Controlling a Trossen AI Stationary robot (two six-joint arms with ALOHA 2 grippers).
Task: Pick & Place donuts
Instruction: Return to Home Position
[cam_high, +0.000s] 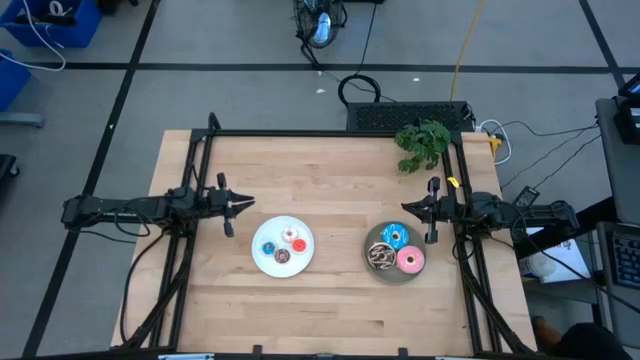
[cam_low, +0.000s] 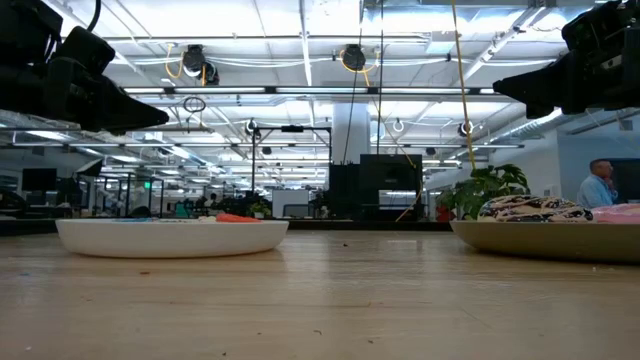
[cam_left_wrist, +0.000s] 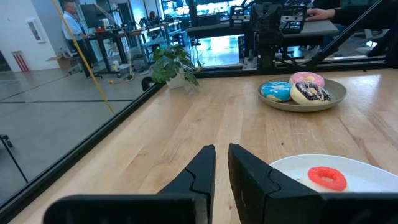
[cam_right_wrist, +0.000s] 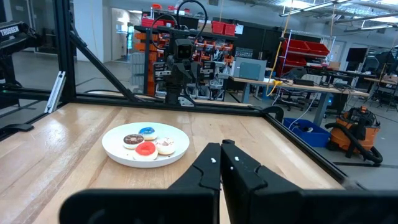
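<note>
Four tiny donuts lie on the white plate (cam_high: 303, 260): blue (cam_high: 268, 248), white-pink (cam_high: 290, 236), red (cam_high: 298, 246) and brown (cam_high: 282, 257). On the grey plate (cam_high: 392, 279) sit the three larger donuts: blue (cam_high: 394, 237), pink (cam_high: 410, 261) and chocolate with white drizzle (cam_high: 381, 257). My left gripper (cam_high: 245, 203) hovers slightly open above the table, left of and beyond the white plate. My right gripper (cam_high: 408, 208) hovers shut just beyond the grey plate's far edge. The two grippers point at each other. In the left wrist view the red donut (cam_left_wrist: 327, 178) shows beside my fingers.
A small potted plant (cam_high: 423, 143) stands at the table's far right corner. Black frame rails (cam_high: 205, 180) run along the table's left, right and far edges. Bare wood lies between the two plates and along the near edge. People stand in the room beyond the table.
</note>
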